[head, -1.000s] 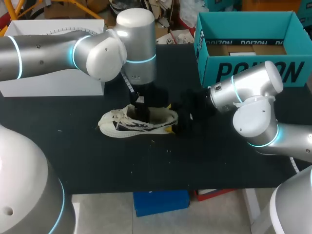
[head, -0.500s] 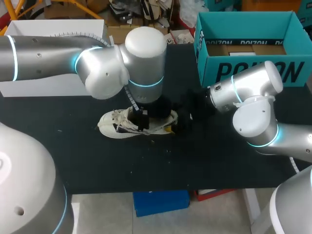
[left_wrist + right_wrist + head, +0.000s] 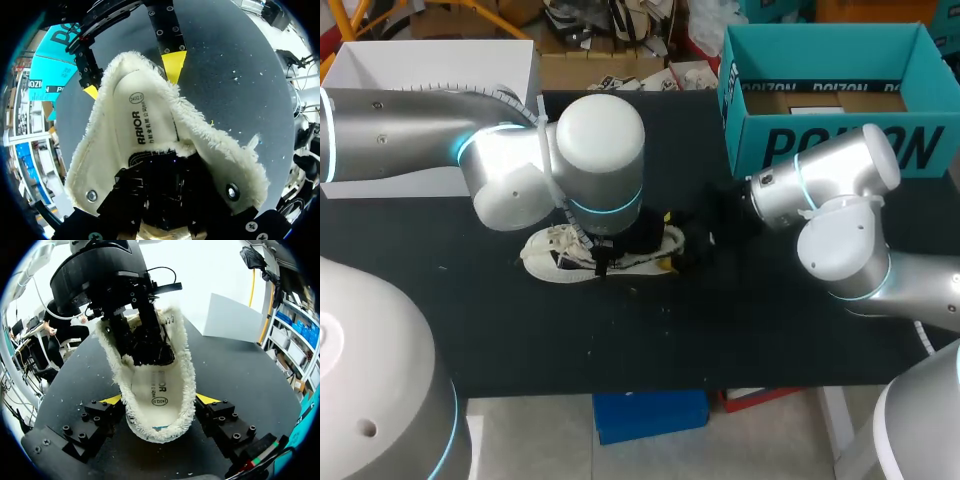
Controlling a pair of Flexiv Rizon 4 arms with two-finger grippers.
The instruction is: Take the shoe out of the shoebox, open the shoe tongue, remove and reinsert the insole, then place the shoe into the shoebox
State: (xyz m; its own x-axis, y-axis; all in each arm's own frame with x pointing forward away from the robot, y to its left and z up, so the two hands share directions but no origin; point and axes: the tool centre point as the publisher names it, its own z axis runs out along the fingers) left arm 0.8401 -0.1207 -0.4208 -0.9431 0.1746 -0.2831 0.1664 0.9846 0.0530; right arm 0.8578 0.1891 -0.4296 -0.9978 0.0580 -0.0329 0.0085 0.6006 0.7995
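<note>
Two yellow-tipped fingers (image 3: 111, 400) of your right arm clamp the heel of the white shoe (image 3: 552, 256), which lies on the black surface (image 3: 620, 330) outside the teal shoebox (image 3: 840, 150), while your left arm (image 3: 600, 170) stands in its opening, grip impossible to tell.

a robotics lab bench: two silver arms with blue-lit joint rings, the left arm (image 3: 510, 180) and the right arm (image 3: 840, 170), share a black table (image 3: 750, 330), with a teal shoebox (image 3: 840, 145) near the right gripper (image 3: 159, 400) and a white box (image 3: 430, 60) well apart from it.
</note>
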